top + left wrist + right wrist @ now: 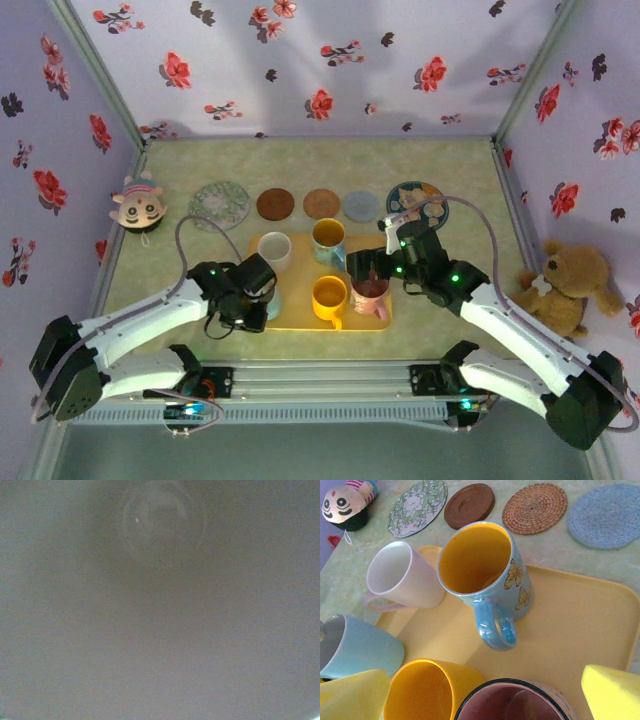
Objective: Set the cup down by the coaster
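The left gripper is set down over the light blue cup, which stands at the near left corner of the yellow tray. Whether its jaws are closed on the rim cannot be told: they are hidden from above, and the left wrist camera is blurred to grey, with a faint ring made out that is possibly the cup's inside. The right gripper is held wide open, its yellow pads spread to either side of the pink mug toward the tray's near right corner, and nothing is gripped.

A yellow mug is seen between those two. A white cup and a butterfly mug are ranged along the tray's far edge. Beyond that edge a row of coasters lies on the table: floral, brown, woven and blue.

The light blue cup is judged to be glazed ceramic — stiff, fairly weighty, smooth enough to slip, and liable to chip if knocked. No handle can be made out on it. A pinch across the wall at the rim, one finger inside and one outside, is judged the surest hold. A straight lift would be needed to clear the yellow mug just beside it.
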{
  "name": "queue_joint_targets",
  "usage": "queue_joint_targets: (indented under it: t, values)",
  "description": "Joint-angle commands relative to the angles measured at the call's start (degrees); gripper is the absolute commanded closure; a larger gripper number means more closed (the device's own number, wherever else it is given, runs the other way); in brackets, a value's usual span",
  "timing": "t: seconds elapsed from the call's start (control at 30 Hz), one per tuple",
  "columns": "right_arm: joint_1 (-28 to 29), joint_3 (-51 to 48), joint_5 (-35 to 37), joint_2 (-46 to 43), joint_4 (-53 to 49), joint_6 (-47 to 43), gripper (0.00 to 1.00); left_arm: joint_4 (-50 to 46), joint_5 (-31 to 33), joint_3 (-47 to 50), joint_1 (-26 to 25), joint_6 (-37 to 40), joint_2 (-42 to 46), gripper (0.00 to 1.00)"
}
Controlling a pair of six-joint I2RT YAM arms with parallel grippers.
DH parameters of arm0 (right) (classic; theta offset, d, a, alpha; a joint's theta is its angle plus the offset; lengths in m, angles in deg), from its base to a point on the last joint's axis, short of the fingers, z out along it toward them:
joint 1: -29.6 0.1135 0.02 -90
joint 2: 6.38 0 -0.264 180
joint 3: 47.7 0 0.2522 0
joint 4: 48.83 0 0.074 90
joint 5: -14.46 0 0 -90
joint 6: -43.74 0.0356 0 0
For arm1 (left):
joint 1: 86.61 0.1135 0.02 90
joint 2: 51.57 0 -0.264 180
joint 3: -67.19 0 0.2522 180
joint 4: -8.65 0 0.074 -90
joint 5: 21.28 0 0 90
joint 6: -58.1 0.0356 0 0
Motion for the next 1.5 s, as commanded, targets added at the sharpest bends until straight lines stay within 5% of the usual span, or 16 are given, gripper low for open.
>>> queue_joint_targets:
  t: [0.0, 0.77, 1.1, 1.47]
  values:
    - [0.43, -0.51, 0.96, -0.54, -1.37, 0.24, 0.01, -0.74, -0.43, -1.16, -0.94, -0.92, 2.41, 1.0]
    - [0.43, 5.56, -1.85, 0.06, -3.98, -1.25, 0.0, -4.43, -0.05, -12.96, -2.31, 1.7, 9.94, 1.0]
    - [0.41, 16.89, -6.3, 6.35, -9.23, -3.87, 0.0, -12.57, 11.07, -26.14, -1.89, 2.65, 7.27, 1.0]
    - [0.44, 28.4, -6.23, 17.33, -12.68, -4.41, 0.0, -14.91, 14.41, -34.81, 9.81, 8.4, 2.57, 1.0]
